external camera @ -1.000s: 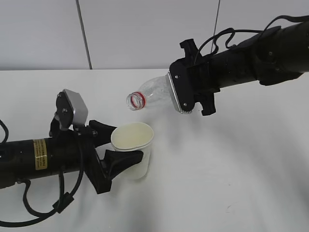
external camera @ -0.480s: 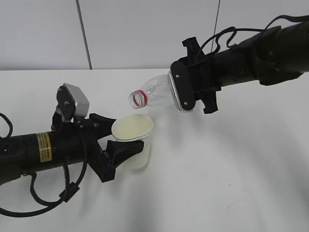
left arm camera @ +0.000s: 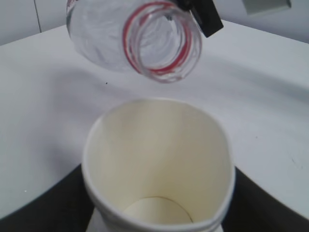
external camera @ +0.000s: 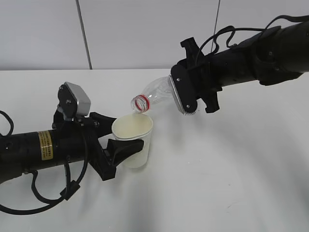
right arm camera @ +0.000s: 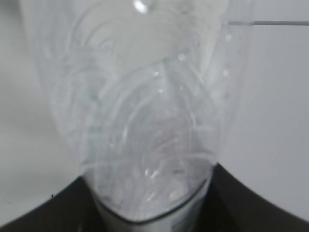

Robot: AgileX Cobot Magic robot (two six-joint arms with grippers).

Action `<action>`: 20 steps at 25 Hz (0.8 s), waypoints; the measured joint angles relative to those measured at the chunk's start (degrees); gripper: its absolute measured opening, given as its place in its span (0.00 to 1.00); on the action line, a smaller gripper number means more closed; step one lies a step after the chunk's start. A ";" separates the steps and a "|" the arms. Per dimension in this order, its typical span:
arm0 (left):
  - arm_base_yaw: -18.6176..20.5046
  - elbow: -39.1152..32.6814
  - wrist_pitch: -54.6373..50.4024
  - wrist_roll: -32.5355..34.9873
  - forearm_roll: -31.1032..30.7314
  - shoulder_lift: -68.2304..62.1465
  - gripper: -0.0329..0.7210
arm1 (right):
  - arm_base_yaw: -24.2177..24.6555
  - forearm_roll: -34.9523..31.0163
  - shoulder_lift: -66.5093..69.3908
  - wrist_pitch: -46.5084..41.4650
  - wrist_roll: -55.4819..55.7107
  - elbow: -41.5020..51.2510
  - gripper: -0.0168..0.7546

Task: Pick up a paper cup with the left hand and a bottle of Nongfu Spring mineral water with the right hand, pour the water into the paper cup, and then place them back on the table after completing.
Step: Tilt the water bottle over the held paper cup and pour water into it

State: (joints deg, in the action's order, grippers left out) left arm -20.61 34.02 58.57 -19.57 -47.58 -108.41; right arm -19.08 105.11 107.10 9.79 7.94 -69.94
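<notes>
The paper cup [external camera: 133,140] stands pinched in the left end effector [external camera: 121,139], its cream inside showing no water. At its 12 o'clock the uncapped bottle [external camera: 157,94], clamped by the right end effector [external camera: 186,94], tilts mouth-down just above the rim. Bare white table [external camera: 231,169] spreads toward 3 o'clock.
</notes>
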 joint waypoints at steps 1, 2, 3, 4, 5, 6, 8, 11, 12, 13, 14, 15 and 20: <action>0.00 0.00 0.00 0.00 0.00 0.00 0.66 | 0.00 0.00 0.00 0.00 -0.60 0.00 0.42; 0.00 0.00 0.00 0.00 0.00 0.00 0.66 | 0.00 0.00 0.00 0.00 -1.30 0.00 0.42; 0.00 0.00 0.00 0.00 0.00 0.00 0.66 | 0.00 0.00 0.00 0.00 -1.75 0.00 0.42; 0.00 0.00 0.00 0.00 0.00 0.00 0.66 | 0.00 0.00 0.00 0.00 -2.43 0.00 0.42; 0.00 0.00 0.00 0.00 0.00 0.00 0.66 | 0.00 0.00 0.00 0.00 -2.86 0.00 0.42; -0.04 0.00 0.00 0.00 0.00 0.00 0.66 | 0.00 0.00 0.00 0.00 -3.27 0.00 0.42; -0.17 0.00 0.00 0.00 0.00 0.00 0.66 | 0.00 0.00 0.00 0.00 -3.85 0.00 0.42; -0.27 0.00 -0.06 0.00 0.00 0.00 0.66 | 0.00 0.00 0.00 -0.12 -4.67 0.00 0.42; -0.29 0.00 -0.10 0.00 0.00 -0.12 0.66 | 0.00 0.00 0.00 -0.12 -5.05 0.00 0.42; -0.29 0.00 -0.10 0.00 0.00 -0.37 0.66 | 0.00 0.00 0.00 -0.12 -5.31 0.00 0.42; -0.29 0.00 -0.05 0.00 0.00 -0.66 0.66 | 0.00 0.00 0.00 -0.12 -5.43 0.00 0.42; -0.29 0.00 -0.27 0.00 0.00 -0.94 0.66 | 0.00 0.00 0.00 -0.12 -5.43 0.00 0.42; -0.29 0.00 1.00 0.00 -0.96 -1.14 0.66 | 0.00 0.00 0.00 -0.68 -5.56 0.00 0.42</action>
State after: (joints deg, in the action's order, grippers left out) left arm -20.90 34.02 59.57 -19.57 -48.54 -109.55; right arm -19.08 105.11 107.10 9.11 2.39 -69.94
